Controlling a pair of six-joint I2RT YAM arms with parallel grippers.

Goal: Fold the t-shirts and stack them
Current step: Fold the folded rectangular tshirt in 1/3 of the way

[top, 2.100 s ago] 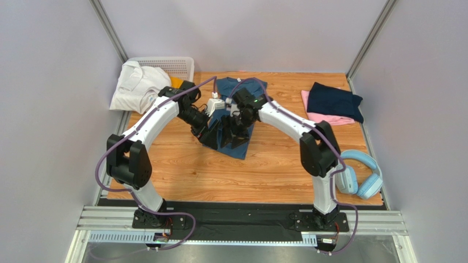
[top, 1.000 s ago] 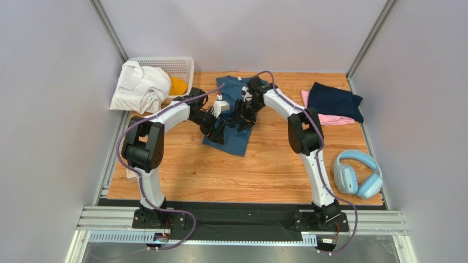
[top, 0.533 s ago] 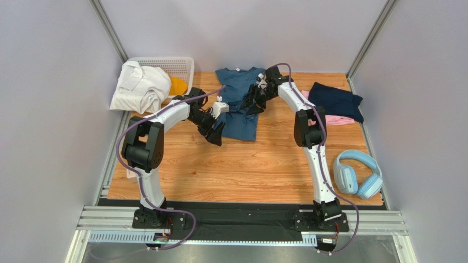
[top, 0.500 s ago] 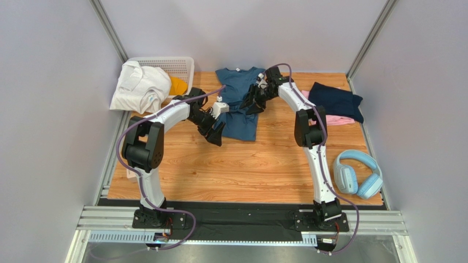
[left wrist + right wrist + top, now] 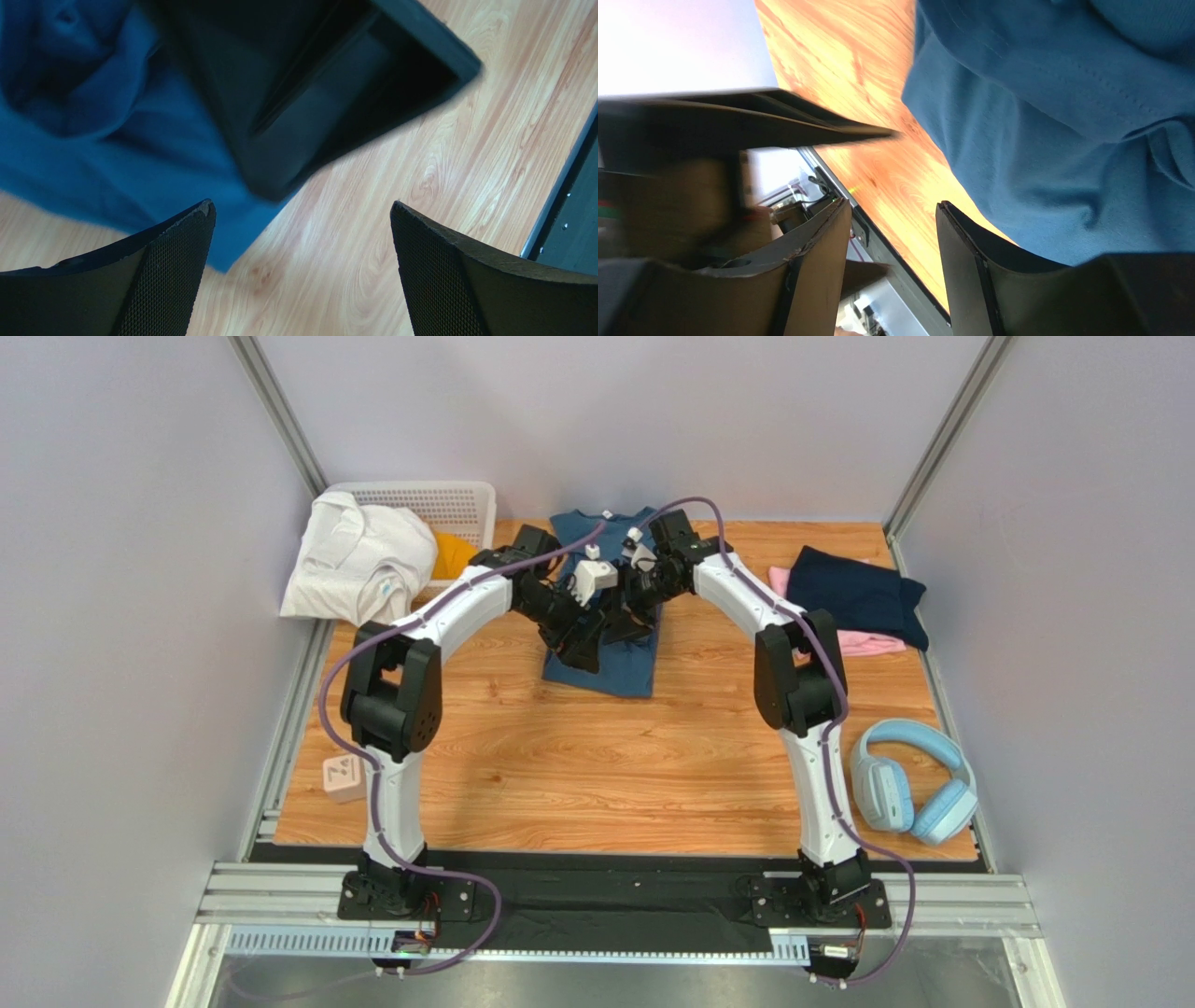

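Note:
The teal-blue t-shirt (image 5: 606, 661) lies on the wooden table at the back centre, partly hidden under both arms. My left gripper (image 5: 579, 634) and right gripper (image 5: 629, 609) hover close together over its middle. In the left wrist view my left gripper (image 5: 302, 210) is wide open and empty above bare wood, with the shirt (image 5: 105, 154) at the upper left. In the right wrist view my right gripper (image 5: 892, 206) has its jaws parted and empty, with the shirt (image 5: 1053, 140) to the right. A folded navy t-shirt (image 5: 853, 592) lies on a pink one (image 5: 846, 641) at the back right.
A white garment (image 5: 358, 553) and an orange one (image 5: 452, 556) hang on the white lattice basket (image 5: 456, 497) at the back left. Light-blue headphones (image 5: 915, 784) lie at the right edge. A small white block lies at the left edge.
Both grippers have come together over the middle of the teal-blue shirt: the left moved up and right from its lower left edge, the right moved left from its upper right edge.

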